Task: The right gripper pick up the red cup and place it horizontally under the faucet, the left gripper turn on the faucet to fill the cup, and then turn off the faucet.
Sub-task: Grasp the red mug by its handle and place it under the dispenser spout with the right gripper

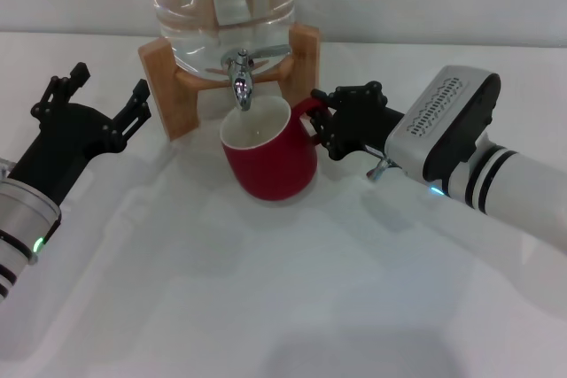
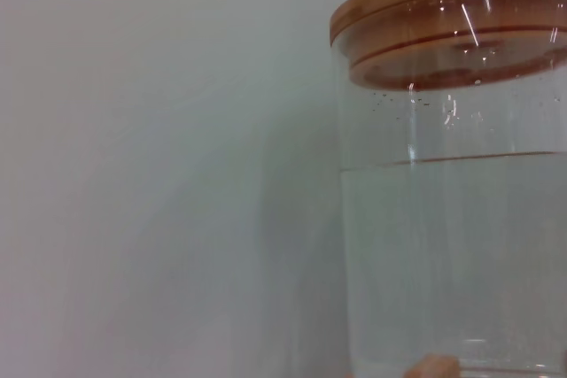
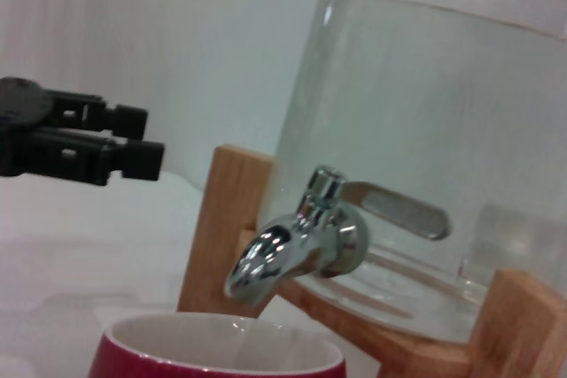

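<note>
White table (image 1: 266, 307), pale wall behind. Cup (image 1: 268, 159) held under faucet (image 1: 241, 80); right gripper (image 1: 332, 126) clasped its handle; left gripper (image 1: 106, 99) spread, empty, beside stand (image 1: 168, 95).

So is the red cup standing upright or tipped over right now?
Nearly upright. The red cup is held slightly tilted with its cream rim facing up under the faucet, and the right gripper is at its handle.

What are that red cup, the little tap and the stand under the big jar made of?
The red cup looks like glazed ceramic: glossy red outside, cream inside. The faucet seems chromed metal, mirror-bright. The stand looks like pale, unpainted wood.
</note>
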